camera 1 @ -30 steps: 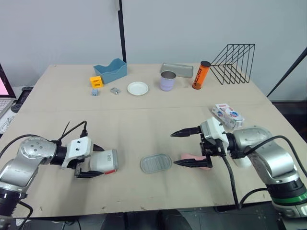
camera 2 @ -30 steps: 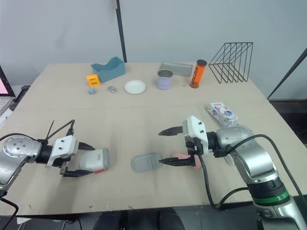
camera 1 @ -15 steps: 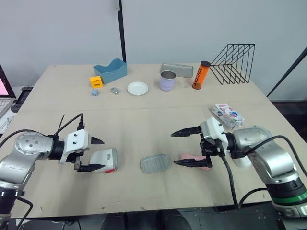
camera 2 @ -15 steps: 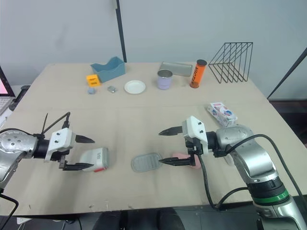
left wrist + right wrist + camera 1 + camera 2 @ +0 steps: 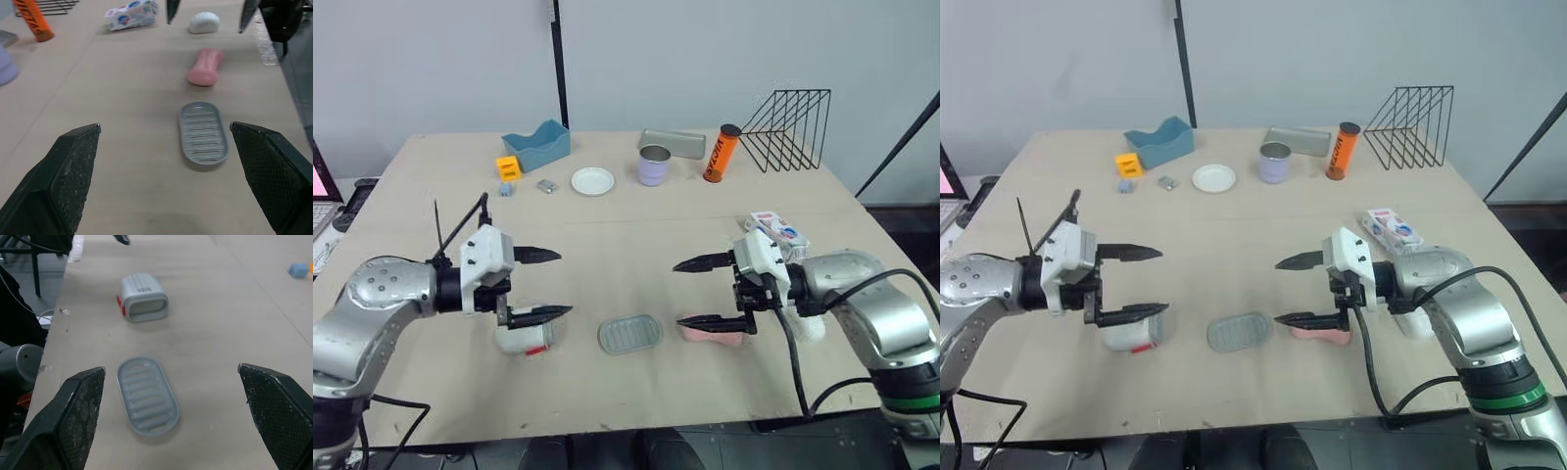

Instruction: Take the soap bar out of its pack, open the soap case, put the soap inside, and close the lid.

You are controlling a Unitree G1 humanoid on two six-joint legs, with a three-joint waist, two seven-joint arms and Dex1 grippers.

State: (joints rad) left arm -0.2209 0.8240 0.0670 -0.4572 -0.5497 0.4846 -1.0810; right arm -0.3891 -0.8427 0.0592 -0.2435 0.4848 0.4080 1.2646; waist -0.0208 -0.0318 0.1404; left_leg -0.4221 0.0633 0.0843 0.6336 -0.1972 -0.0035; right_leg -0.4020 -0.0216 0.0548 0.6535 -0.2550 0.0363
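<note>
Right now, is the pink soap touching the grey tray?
Apart. The left wrist view shows a clear gap between the pink soap and the tray.

Silver arms [image 5: 372, 304], white wrist housings [image 5: 487, 257], black cables [image 5: 795, 357].

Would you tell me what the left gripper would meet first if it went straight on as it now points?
Most likely the grey ridged tray, lying ahead of the left gripper; the pink soap lies beyond it. Depth is unclear.
</note>
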